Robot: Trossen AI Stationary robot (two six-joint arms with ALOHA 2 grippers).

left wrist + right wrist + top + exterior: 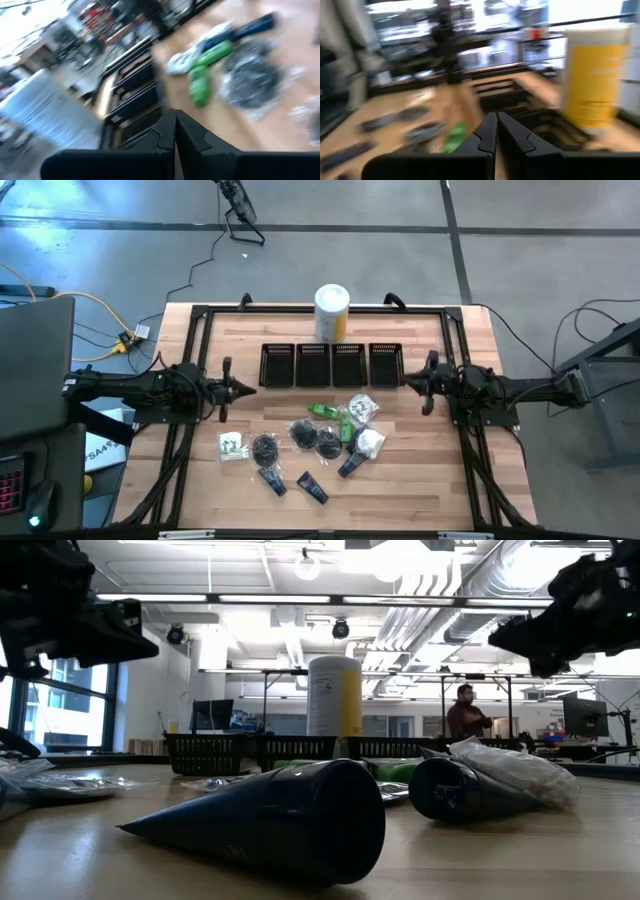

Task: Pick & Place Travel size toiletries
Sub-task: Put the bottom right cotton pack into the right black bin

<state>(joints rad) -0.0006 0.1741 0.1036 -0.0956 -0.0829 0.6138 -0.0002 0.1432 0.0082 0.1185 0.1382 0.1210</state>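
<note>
The travel size toiletries lie loose on the wooden table's near middle: dark blue tubes (312,487) (290,820), green packets (322,411) (200,85), black round bagged bundles (265,448) (250,75) and clear or white sachets (232,445). My left gripper (250,389) (175,125) is shut and empty. It hovers level above the table's left side, left of the pile. At the right side my right gripper (404,383) (497,127), also shut and empty, hovers level. It points toward the table's middle.
Four black mesh bins (332,365) stand in a row behind the pile, between the two grippers. A white-and-yellow canister (332,310) (592,75) stands at the far edge behind them. A person (466,712) stands in the room beyond the table.
</note>
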